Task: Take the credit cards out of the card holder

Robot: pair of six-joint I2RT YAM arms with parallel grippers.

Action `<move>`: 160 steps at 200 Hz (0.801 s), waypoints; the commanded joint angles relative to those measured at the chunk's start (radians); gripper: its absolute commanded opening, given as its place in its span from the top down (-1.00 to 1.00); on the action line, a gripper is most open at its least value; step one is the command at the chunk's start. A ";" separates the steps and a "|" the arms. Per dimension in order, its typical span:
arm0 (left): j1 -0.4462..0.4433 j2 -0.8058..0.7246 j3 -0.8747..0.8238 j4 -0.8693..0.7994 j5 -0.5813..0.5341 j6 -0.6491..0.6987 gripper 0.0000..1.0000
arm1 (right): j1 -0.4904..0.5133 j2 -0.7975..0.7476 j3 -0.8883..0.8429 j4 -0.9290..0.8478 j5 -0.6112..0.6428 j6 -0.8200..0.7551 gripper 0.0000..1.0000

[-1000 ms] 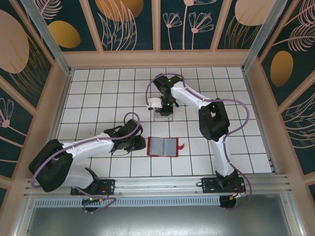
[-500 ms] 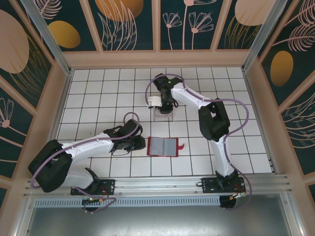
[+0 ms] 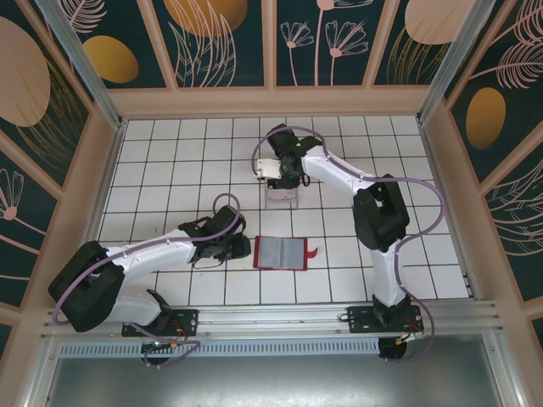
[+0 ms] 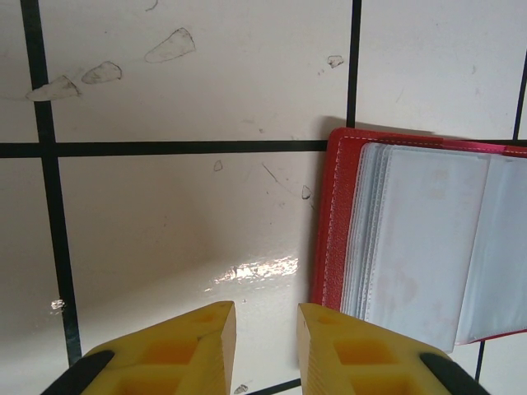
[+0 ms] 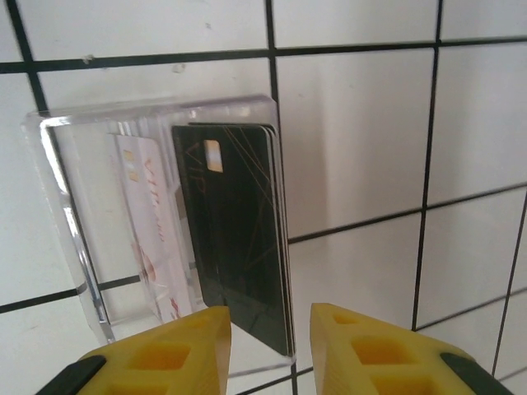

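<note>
While the red card holder (image 3: pixel 280 253) lies open and flat on the white tiled table (image 3: pixel 170 170), near the middle and toward the near edge, its little closing tab (image 3: pixel 312 252) sticks out on the right side. The left gripper (image 3: pixel 242 248) sits low just beside the holder's left edge, apart from it. In the left wrist view the yellow fingers (image 4: pixel 189 350) stand a little apart with bare tile under the gap, so this gripper (image 4: pixel 266 337) grips nothing. Beyond and to one side of them, the holder's red stitched border (image 4: pixel 329 230) frames a sheaf of pale, cloudy plastic sleeves (image 4: pixel 420 230). Whether any card remains inside those sleeves cannot be told. Farther back on the table, directly beyond the holder and well apart from it, stands a clear plastic box (image 3: pixel 282 199), and the right arm reaches over it so that the right gripper (image 3: pixel 284 180) hangs above its far part. From the right wrist, that gripper (image 5: pixel 270 346) shows its yellow fingers (image 5: pixel 165 354) parted and holding nothing. Inside the box's clear walls (image 5: pixel 74 214) two of the credit cards lie side by side: a black card (image 5: pixel 235 222) with thin pale lines and a small chip, and a pale card (image 5: pixel 148 214) with reddish print. The black card's near end runs under the gap between the fingers, and its near corner is hidden behind one finger.
</note>
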 commanded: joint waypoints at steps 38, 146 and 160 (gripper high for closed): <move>0.005 0.030 0.059 0.002 -0.024 0.021 0.44 | 0.008 -0.101 -0.063 0.062 -0.007 0.469 0.42; 0.046 0.081 0.132 0.021 -0.006 0.080 0.44 | 0.005 -0.442 -0.465 0.258 -0.298 1.455 0.53; 0.060 0.081 0.135 0.025 0.001 0.084 0.45 | 0.005 -0.457 -0.478 0.223 -0.310 1.541 0.53</move>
